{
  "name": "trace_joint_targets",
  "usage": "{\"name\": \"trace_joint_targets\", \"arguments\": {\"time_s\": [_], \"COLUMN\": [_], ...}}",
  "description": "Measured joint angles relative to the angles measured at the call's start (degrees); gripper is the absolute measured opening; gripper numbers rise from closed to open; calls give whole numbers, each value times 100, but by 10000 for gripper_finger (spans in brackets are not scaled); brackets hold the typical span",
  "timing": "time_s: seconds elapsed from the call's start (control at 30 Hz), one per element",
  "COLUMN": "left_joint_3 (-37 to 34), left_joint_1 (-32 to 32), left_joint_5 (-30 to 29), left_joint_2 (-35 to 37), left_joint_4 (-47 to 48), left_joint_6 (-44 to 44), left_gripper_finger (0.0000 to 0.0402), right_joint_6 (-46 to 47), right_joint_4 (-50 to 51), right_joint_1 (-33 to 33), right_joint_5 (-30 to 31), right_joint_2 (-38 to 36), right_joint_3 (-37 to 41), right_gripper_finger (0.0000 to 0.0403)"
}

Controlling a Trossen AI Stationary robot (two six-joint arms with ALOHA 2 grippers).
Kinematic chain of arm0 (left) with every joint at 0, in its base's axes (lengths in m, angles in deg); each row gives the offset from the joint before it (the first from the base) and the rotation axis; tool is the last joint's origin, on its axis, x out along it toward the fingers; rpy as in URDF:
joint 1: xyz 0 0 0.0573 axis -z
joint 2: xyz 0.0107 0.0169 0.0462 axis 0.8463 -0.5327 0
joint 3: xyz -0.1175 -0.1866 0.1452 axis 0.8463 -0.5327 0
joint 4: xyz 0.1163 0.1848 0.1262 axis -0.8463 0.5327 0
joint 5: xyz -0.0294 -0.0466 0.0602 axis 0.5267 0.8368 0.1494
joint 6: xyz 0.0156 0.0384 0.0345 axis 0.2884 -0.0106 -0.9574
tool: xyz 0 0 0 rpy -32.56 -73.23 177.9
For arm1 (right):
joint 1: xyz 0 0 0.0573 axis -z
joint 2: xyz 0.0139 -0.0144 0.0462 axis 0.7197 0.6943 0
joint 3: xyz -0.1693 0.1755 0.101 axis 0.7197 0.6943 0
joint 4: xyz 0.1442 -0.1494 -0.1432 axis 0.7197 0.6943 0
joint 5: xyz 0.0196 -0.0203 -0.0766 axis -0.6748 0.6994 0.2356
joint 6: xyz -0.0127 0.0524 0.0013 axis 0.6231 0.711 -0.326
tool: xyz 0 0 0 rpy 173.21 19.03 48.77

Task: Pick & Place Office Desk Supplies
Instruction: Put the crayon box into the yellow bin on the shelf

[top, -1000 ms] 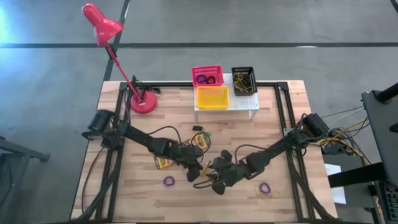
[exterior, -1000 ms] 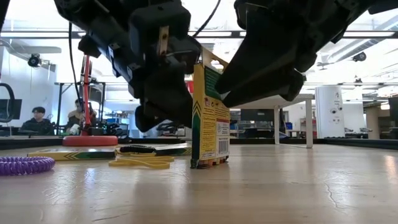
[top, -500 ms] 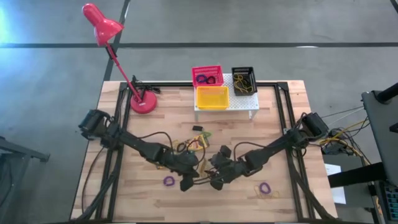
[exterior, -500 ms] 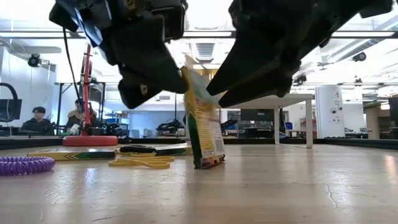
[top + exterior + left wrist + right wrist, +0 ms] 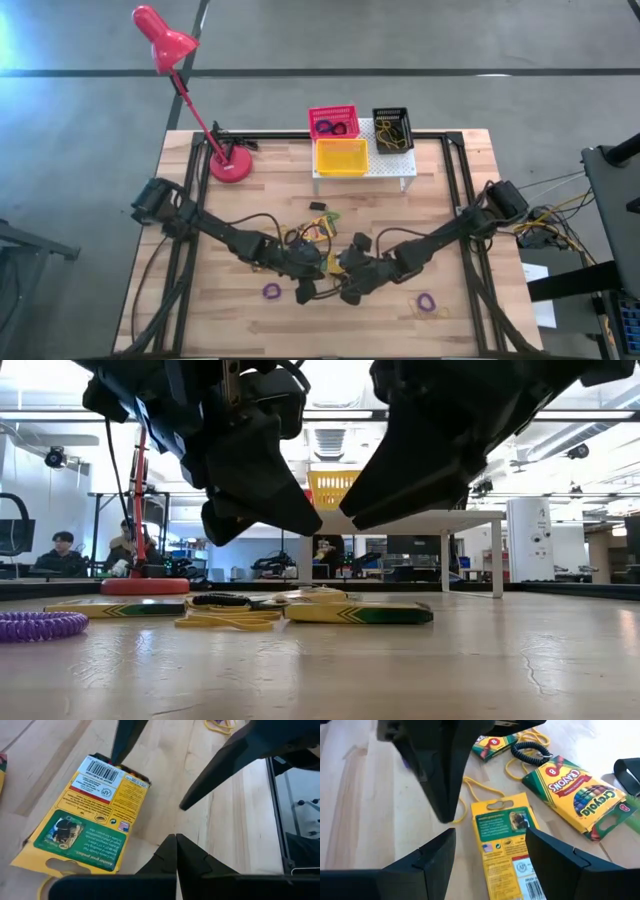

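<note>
**Both claws above a crayon box lying flat near the desk's middle**

The left gripper (image 5: pixel 305 291) hangs over the desk (image 5: pixel 200 300) a little toward the front edge from its middle, and its two fingers (image 5: pixel 176 851) are pressed together with nothing between them. Just beside it, the right gripper (image 5: pixel 347 293) hangs with its fingers (image 5: pixel 436 854) spread wide, and it holds nothing. In the right wrist view a crayon box (image 5: pixel 509 845) lies flat on the wood between those open fingers, back side up with the barcode showing; no finger touches it. The low view shows the same box (image 5: pixel 358 612) flat on the desk under both claws.

Going from the left edge: a purple loop (image 5: pixel 271 291) lies near the front edge, to the left of the left gripper. A second crayon box (image 5: pixel 574 794) lies face up toward the back from the grippers, with a black coiled loop (image 5: pixel 532 751) and a thin yellow loop (image 5: pixel 482 787) near it. A third box (image 5: pixel 496 743) lies farther off in that view. Another purple loop (image 5: pixel 428 301) rests near the front edge, on the right side.

At the back edge stands a red desk lamp (image 5: pixel 232 165) toward the left corner. Right of it, a white shelf (image 5: pixel 400 163) carries a pink-red basket (image 5: pixel 333 123), a yellow basket (image 5: pixel 341 156) and a black basket (image 5: pixel 392 130).
</note>
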Motion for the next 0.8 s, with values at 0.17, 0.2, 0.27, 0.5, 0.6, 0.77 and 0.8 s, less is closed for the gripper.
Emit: {"name": "trace_joint_targets", "arguments": {"time_s": [0.17, 0.2, 0.27, 0.5, 0.6, 0.77, 0.8], "left_joint_3": [10, 11, 9, -135, -285, -448, -477], "left_joint_1": [2, 2, -55, -322, -381, -417, -417], "left_joint_5": [-6, -11, -29, -154, -162, -263, -267], "left_joint_2": [188, 229, 260, 111, 109, 90, 87], "left_joint_4": [670, 788, 994, 1064, 992, 672, 623], "left_joint_6": [53, 88, 136, 155, 177, 177, 177], "left_gripper_finger": [1, 1, 1, 1, 1, 1, 1], "right_joint_6": [558, 687, 995, 1922, 1932, 1620, 1611], "right_joint_4": [987, 1291, 1784, 2036, 1608, 984, 879], "right_joint_1": [-128, -175, -273, -466, -477, -364, -332], "right_joint_5": [-147, -194, -313, -292, 4, 116, 130], "right_joint_2": [-304, -367, -409, -221, -111, 33, 54], "right_joint_3": [0, 0, 0, 359, 506, 628, 632], "right_gripper_finger": [225, 220, 207, 136, 102, 48, 38]}}
